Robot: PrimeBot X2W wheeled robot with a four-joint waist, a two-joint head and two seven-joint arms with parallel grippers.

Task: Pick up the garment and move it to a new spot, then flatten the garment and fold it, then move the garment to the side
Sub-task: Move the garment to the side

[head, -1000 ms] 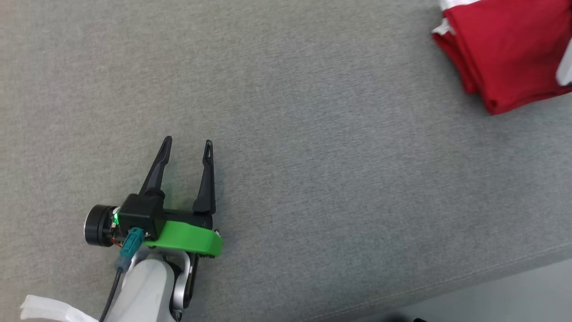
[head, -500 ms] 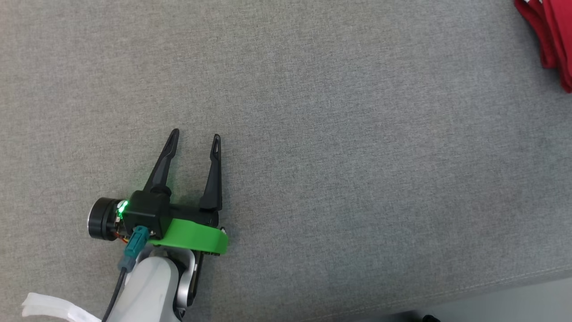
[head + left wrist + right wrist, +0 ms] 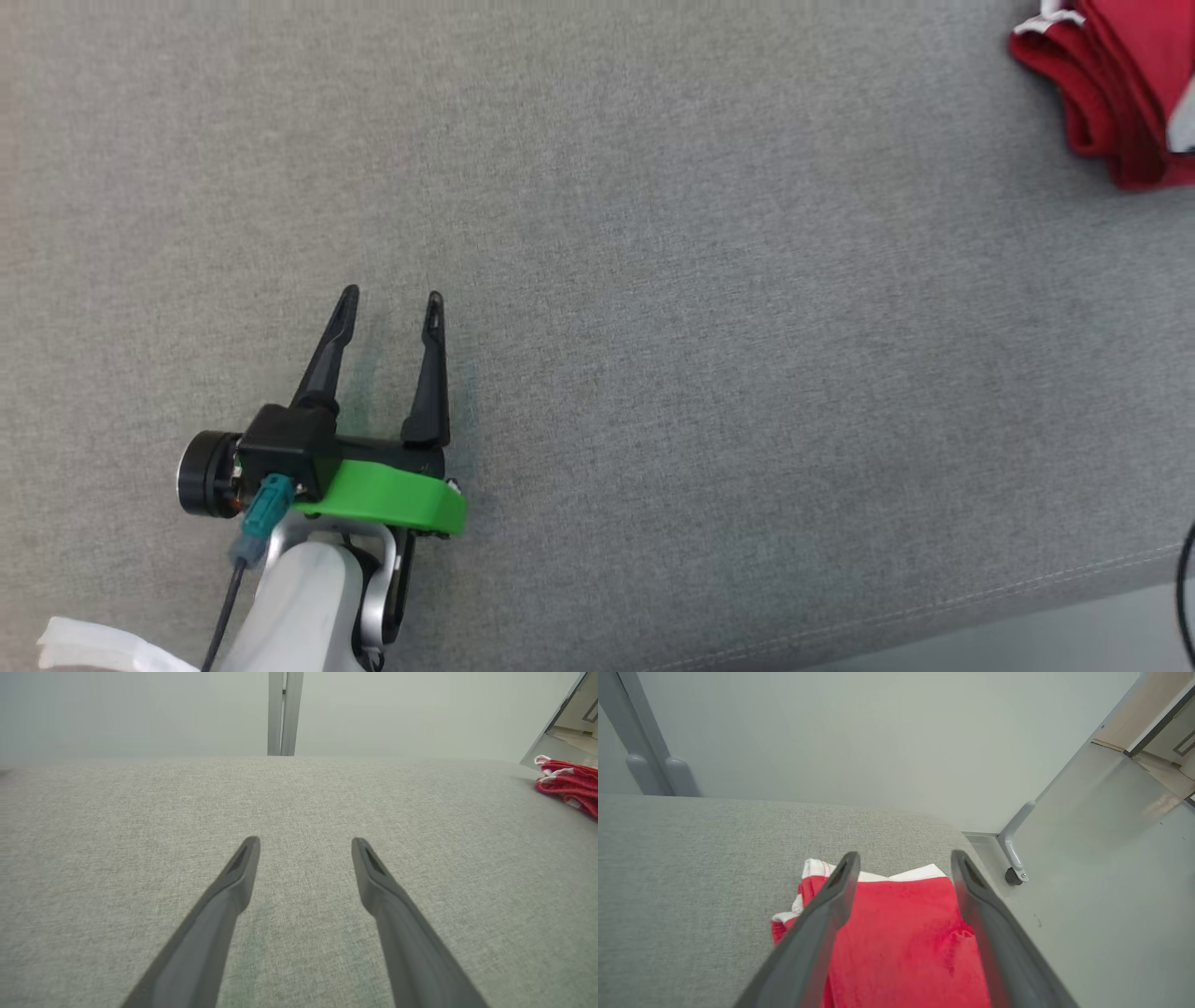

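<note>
The garment (image 3: pixel 1111 84) is a red folded piece with white trim, lying at the far right end of the grey cushion (image 3: pixel 700 327). It also shows at the right edge of the left wrist view (image 3: pixel 570 784). My right gripper (image 3: pixel 906 856) hangs just over the garment (image 3: pixel 901 933), jaws spread wide, nothing pinched between them. My left gripper (image 3: pixel 392 297) rests low over bare cushion at the lower left, far from the garment. It is open and empty, its fingers (image 3: pixel 233 891) pointing up the cushion.
The cushion's front seam (image 3: pixel 1027 579) runs along the lower right, with pale floor (image 3: pixel 1074 644) beyond it. A white strip of fabric (image 3: pixel 84 644) lies at the bottom left. Past the garment the cushion ends at floor and a metal bracket (image 3: pixel 1015 858).
My right gripper moved the garment out toward the right edge of the picture and partly back. The left gripper stays open in the same spot.
</note>
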